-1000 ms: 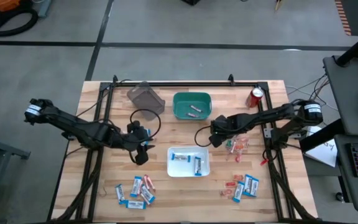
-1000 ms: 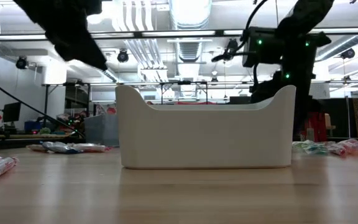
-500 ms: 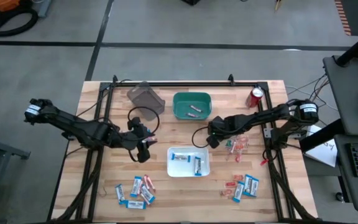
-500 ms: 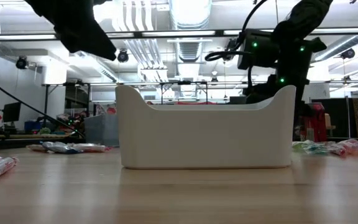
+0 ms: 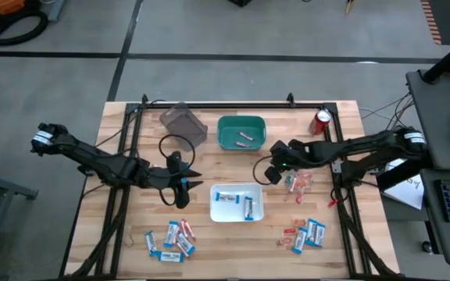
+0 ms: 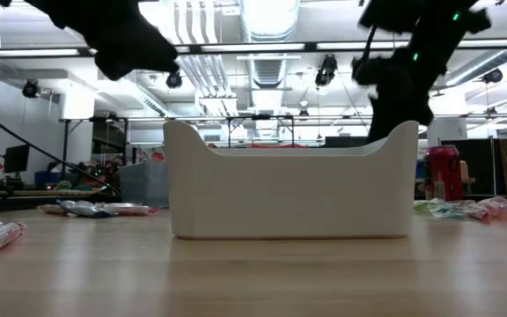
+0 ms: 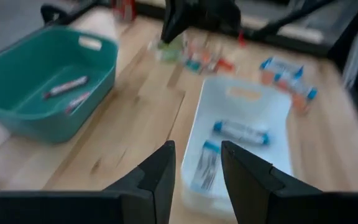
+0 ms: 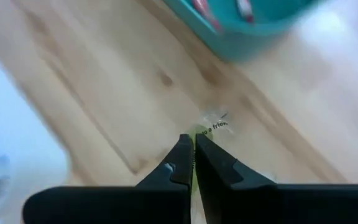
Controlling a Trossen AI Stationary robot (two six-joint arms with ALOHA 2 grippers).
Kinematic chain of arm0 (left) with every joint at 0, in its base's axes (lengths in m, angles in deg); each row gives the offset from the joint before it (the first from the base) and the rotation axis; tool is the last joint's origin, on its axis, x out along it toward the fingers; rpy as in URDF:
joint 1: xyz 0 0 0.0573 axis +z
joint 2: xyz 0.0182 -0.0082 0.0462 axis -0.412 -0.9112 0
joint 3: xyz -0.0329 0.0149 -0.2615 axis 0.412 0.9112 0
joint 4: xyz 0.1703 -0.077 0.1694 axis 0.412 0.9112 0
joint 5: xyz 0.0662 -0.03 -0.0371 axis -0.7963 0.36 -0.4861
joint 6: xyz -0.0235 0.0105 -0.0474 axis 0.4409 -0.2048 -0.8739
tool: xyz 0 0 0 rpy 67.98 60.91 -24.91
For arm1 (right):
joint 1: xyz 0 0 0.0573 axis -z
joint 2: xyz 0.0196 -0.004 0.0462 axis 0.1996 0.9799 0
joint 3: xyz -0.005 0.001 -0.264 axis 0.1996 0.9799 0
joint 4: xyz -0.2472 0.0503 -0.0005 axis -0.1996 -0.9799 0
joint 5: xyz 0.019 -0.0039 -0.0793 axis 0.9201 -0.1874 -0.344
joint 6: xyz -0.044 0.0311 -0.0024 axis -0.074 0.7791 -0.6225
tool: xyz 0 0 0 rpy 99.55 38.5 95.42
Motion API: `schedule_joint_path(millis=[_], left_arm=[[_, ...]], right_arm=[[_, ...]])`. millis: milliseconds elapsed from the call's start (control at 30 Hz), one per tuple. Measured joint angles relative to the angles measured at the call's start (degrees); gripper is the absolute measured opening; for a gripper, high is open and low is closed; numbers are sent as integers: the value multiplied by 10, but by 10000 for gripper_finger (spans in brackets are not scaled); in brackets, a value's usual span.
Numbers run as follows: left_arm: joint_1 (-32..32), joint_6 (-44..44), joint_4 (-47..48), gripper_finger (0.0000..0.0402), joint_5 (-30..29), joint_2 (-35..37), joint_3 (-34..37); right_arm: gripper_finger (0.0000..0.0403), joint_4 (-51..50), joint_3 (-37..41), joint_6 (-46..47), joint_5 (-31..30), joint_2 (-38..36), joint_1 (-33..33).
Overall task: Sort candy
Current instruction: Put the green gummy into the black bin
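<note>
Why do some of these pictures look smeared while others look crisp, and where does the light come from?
High view: evenly lit and crisp, soft shadows under both arms. Low view: ceiling strip lights glare behind the white bin, so the arms show as dark silhouettes. Left wrist view: the teal bin and candy are softly blurred. Right wrist view: the tabletop is smeared.

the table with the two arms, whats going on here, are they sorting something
Two robot arms are sorting wrapped candy into bins. The right gripper is shut on a small clear-wrapped candy, held above the wood between the green bin and the white bin. The left gripper is open and empty, just left of the white bin, which holds two blue-and-white packets. The green bin holds two slim sticks. Loose piles are yet to be sorted.
</note>
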Motion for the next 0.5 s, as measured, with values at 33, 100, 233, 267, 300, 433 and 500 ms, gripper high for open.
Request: schedule_joint_path(millis=[33,100,233,267,300,433,500], left_arm=[[0,3,-31,112,0,0,10],[0,15,-98,112,0,0,33],[0,31,-250,119,0,0,86],[0,35,-291,123,0,0,100],[0,40,-332,129,0,-1,115],[0,76,-505,158,0,-17,165],[1,99,-586,175,0,-35,179]], right_arm=[[8,20,2,-9,-4,-11,-8],[8,67,6,-30,-12,-28,-24],[8,211,15,-102,-17,-40,-51],[8,255,19,-122,-16,-38,-57],[8,303,22,-144,-15,-34,-61],[8,500,36,-234,0,4,-70],[8,589,37,-283,10,37,-70]])
